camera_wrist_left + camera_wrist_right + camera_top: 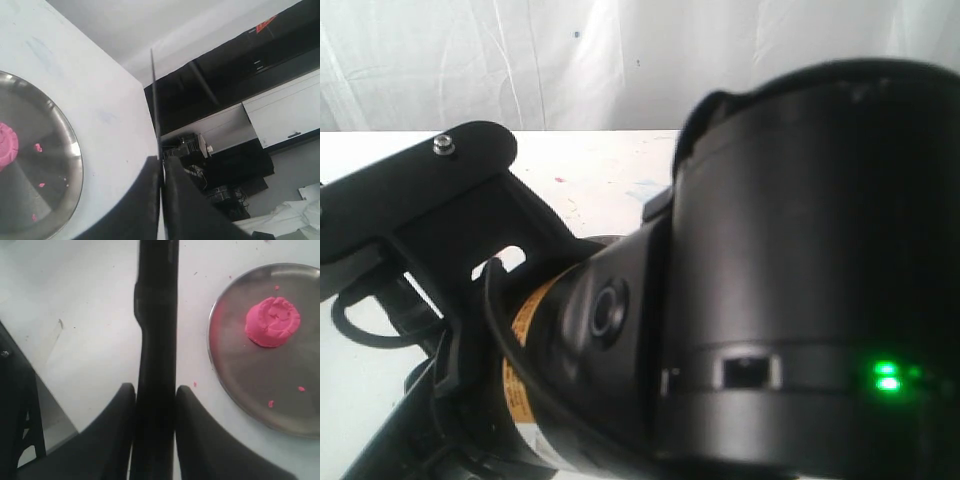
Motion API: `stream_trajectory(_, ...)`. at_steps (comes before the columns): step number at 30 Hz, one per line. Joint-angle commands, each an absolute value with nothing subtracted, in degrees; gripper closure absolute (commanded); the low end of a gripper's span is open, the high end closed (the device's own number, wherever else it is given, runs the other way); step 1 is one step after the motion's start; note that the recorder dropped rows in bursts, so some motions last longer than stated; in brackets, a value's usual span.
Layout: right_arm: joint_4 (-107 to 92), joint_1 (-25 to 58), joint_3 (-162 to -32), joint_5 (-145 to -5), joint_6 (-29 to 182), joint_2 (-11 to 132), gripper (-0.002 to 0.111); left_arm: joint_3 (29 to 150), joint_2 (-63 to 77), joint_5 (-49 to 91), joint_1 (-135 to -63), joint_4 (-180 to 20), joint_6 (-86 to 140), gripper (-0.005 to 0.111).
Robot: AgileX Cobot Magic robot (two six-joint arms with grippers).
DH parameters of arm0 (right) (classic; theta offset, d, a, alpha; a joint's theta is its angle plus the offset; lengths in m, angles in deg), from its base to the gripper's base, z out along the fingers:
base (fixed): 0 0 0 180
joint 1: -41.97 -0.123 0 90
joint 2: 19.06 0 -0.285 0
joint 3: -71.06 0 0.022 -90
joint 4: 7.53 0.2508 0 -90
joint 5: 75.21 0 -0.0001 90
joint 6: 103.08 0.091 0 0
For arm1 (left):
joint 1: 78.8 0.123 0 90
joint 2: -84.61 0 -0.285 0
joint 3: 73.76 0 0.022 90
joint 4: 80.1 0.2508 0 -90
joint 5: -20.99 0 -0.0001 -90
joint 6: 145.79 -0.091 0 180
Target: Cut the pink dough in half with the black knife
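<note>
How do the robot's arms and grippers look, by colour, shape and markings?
The arm housing is a large black rounded cylinder with a small port and green lights. Beside it, a black bracket carries a silver bolt, a black cable and an orange-yellow label. The left gripper and right gripper have smooth, matte black, curved fingers.

It looked like a robotics lab or workshop: a plain white paint-flecked table point(600, 170) stood before a hung white cloth backdrop point(520, 60), and beyond its edge were white wall cabinets point(285, 115) and cluttered dark equipment point(200, 160).
</note>
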State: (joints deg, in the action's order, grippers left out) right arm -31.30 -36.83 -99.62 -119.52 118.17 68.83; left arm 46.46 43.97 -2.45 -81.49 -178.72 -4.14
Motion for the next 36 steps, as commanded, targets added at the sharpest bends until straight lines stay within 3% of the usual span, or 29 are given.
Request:
stream_trajectory(1, -32.77, -36.92, -99.99, -116.93, 118.2, 68.14, 0.101, 46.27, 43.88, -1.56, -81.49, -180.05, -5.65, 0.107)
stream_trajectory(3, -32.66, -36.92, -99.99, -115.94, 118.2, 68.14, 0.098, 46.27, 43.88, -1.56, -81.49, -180.05, -5.65, 0.107)
stream_trajectory(10, -32.66, -36.92, -99.99, -114.86, 118.2, 68.14, 0.059, 46.27, 43.88, -1.56, -81.49, -180.05, -5.65, 0.107)
stream_trajectory(13, -32.66, -36.92, -99.99, -114.74, 118.2, 68.14, 0.051, 46.27, 43.88, -1.56, -81.49, -180.05, -5.65, 0.107)
stream_trajectory(23, -35.34, -34.88, -99.99, -123.06, 113.76, 61.48, 0.051, 49.17, 43.88, -6.29, -81.49, -180.05, -12.22, 0.107)
stream_trajectory(30, -19.02, -29.82, -99.99, -130.57, 93.38, 51.9, 0.052, 56.4, 42.71, -14.23, -81.49, -166.07, -9.19, 0.107)
stream_trajectory(36, -4.92, -26.74, -99.64, -130.93, 79.57, 50.15, 0.057, 59.41, 40.04, -18.63, -81.49, -165.26, -10.59, 0.107)
